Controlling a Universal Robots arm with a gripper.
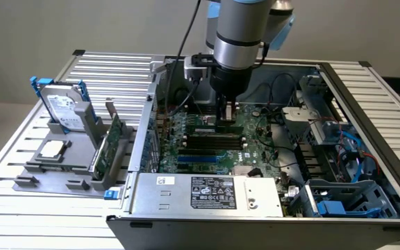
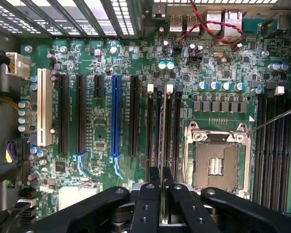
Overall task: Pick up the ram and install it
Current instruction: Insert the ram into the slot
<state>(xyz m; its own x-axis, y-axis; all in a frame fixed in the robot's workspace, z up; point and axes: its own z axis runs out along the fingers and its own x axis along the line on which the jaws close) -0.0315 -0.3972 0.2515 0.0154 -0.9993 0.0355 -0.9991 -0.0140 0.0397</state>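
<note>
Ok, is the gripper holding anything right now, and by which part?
Yes: the gripper is pinching the ram by its upper long edge, with the lower edge hanging over the motherboard.

A silver-grey cylindrical arm point(image 1: 238, 31) with a pale blue joint cap point(image 1: 283, 32), black cable point(image 1: 186, 39) and black, screw-studded gripper point(image 2: 161, 175).

The motherboard point(image 2: 136, 63) is glossy green circuit board with matt black plastic slots point(image 2: 63, 111). The fingers point(image 2: 148, 204) of the gripper point(image 2: 161, 171) are smooth matt black. The ram point(image 1: 228, 112) is thin green board. The arm point(image 1: 238, 31) is smooth silvery metal, the table point(image 1: 110, 67) is ribbed pale metal, and the case point(image 1: 255, 230) is dull grey sheet metal.
</note>
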